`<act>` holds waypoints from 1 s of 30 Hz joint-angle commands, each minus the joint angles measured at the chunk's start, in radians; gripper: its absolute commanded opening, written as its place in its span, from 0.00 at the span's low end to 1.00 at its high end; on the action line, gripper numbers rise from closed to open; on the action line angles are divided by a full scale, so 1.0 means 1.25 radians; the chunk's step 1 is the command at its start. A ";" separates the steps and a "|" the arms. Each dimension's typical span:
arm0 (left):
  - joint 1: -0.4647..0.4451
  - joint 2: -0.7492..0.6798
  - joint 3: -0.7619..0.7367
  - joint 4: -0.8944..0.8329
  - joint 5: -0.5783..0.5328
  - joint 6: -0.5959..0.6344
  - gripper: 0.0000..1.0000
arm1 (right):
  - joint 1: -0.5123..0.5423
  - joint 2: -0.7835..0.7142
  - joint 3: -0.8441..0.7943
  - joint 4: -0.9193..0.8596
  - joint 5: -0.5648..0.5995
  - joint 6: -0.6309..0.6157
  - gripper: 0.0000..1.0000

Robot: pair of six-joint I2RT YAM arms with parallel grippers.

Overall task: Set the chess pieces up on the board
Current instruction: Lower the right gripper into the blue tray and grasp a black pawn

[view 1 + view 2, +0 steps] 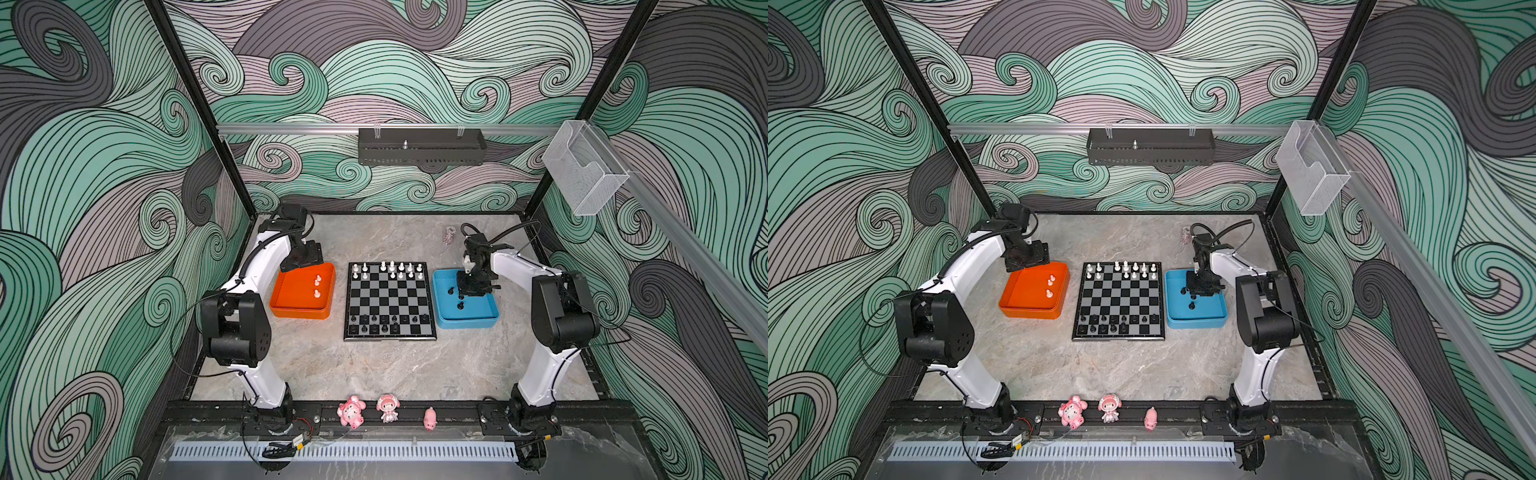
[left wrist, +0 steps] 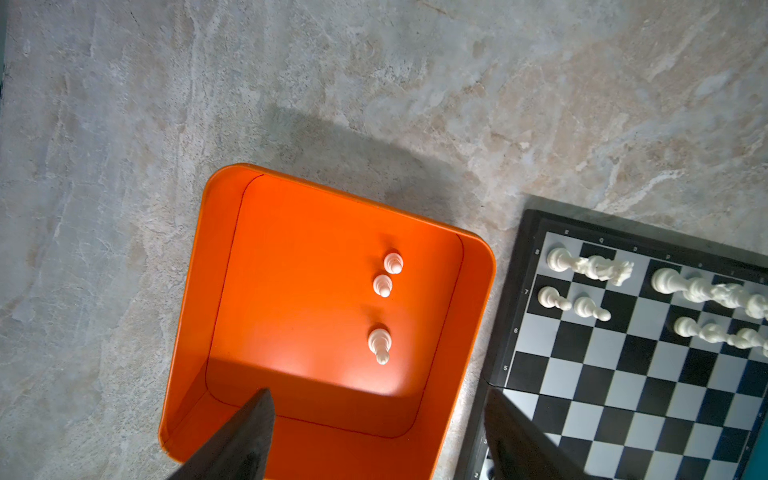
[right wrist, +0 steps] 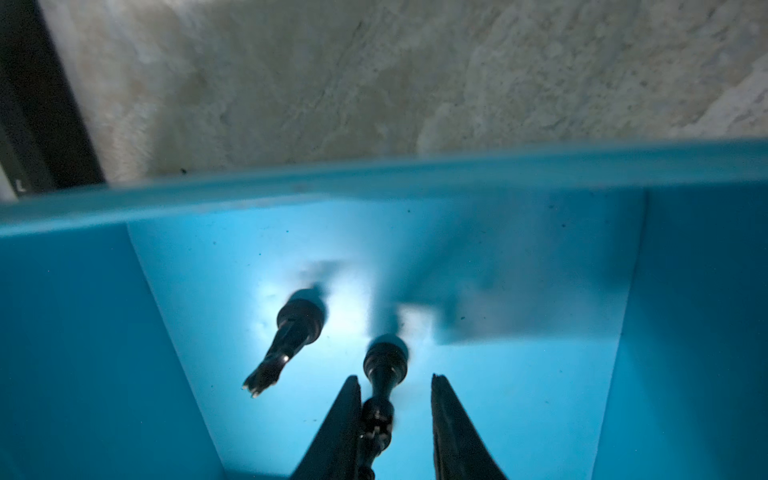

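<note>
Right gripper (image 3: 394, 377), pointing down into the blue tray (image 3: 415, 174) at 3 o'clock of the board (image 1: 390, 338), narrowly straddles a black chess piece (image 3: 384, 365), one finger (image 3: 343, 419) touching it. Left gripper (image 2: 378, 394) hovers wide, empty, over the orange tray (image 2: 195, 270).

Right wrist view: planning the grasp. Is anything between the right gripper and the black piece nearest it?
Nothing visible does: the black piece stands between the right gripper's fingers; the other black piece stands apart.

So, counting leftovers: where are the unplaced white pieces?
In both top views, three white pieces stand in the orange tray, just left of the board.
</note>
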 commanded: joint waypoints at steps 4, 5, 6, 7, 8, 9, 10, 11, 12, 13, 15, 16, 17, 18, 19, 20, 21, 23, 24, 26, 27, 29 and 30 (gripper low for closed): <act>0.005 0.018 -0.001 0.002 0.004 0.002 0.82 | 0.000 0.029 0.021 0.006 0.003 -0.006 0.26; 0.006 0.019 -0.001 0.002 0.004 0.002 0.82 | 0.002 0.030 0.021 0.006 0.004 -0.007 0.26; 0.006 0.020 -0.001 0.002 0.004 0.002 0.82 | 0.002 0.031 0.020 0.008 0.004 -0.006 0.25; 0.006 0.021 -0.002 0.003 0.004 0.002 0.82 | 0.001 0.032 0.019 0.008 0.002 -0.006 0.25; 0.006 0.021 -0.002 0.003 0.004 0.002 0.82 | 0.001 0.033 0.019 0.009 0.001 -0.007 0.25; 0.006 0.021 -0.002 0.003 0.004 0.002 0.82 | 0.001 0.033 0.019 0.009 0.001 -0.008 0.24; 0.006 0.021 -0.002 0.003 0.003 0.002 0.82 | 0.002 0.033 0.019 0.010 0.001 -0.008 0.24; 0.007 0.021 -0.003 0.004 0.003 0.002 0.82 | 0.002 0.033 0.020 0.012 0.002 -0.008 0.24; 0.006 0.022 -0.004 0.005 0.003 0.002 0.82 | 0.002 0.031 0.019 0.011 0.001 -0.008 0.22; 0.006 0.022 -0.003 0.003 0.003 0.002 0.82 | 0.002 0.032 0.020 0.012 -0.001 -0.008 0.22; 0.006 0.022 -0.005 0.004 0.004 0.002 0.82 | 0.002 0.030 0.021 0.010 -0.003 -0.009 0.20; 0.007 0.022 -0.005 0.004 0.004 0.002 0.82 | 0.002 0.029 0.022 0.010 -0.004 -0.009 0.19; 0.006 0.022 -0.005 0.004 0.003 0.001 0.82 | 0.002 0.027 0.022 0.010 -0.005 -0.009 0.18; 0.006 0.022 -0.006 0.005 0.004 0.001 0.82 | 0.003 0.024 0.022 0.010 -0.006 -0.009 0.17; 0.006 0.023 -0.006 0.005 0.004 0.001 0.82 | 0.003 0.022 0.022 0.011 -0.005 -0.009 0.17; 0.006 0.023 -0.006 0.005 0.004 0.001 0.82 | 0.004 0.019 0.023 0.008 -0.005 -0.010 0.17; 0.006 0.025 -0.006 0.005 0.006 0.001 0.82 | 0.004 0.016 0.024 0.006 -0.005 -0.010 0.16; 0.006 0.026 -0.006 0.005 0.006 0.001 0.82 | 0.006 0.008 0.028 0.000 -0.004 -0.012 0.16; 0.006 0.026 -0.006 0.005 0.007 0.001 0.82 | 0.008 0.004 0.030 -0.001 -0.003 -0.013 0.16; 0.006 0.026 -0.006 0.006 0.008 0.001 0.82 | 0.011 -0.005 0.037 -0.012 -0.003 -0.015 0.15; 0.006 0.026 -0.007 0.007 0.009 0.000 0.82 | 0.013 -0.011 0.041 -0.016 -0.003 -0.016 0.15; 0.006 0.026 -0.006 0.007 0.010 0.001 0.82 | 0.019 -0.021 0.049 -0.027 0.002 -0.021 0.15; 0.007 0.027 -0.007 0.007 0.010 0.001 0.82 | 0.024 -0.027 0.055 -0.034 0.004 -0.024 0.15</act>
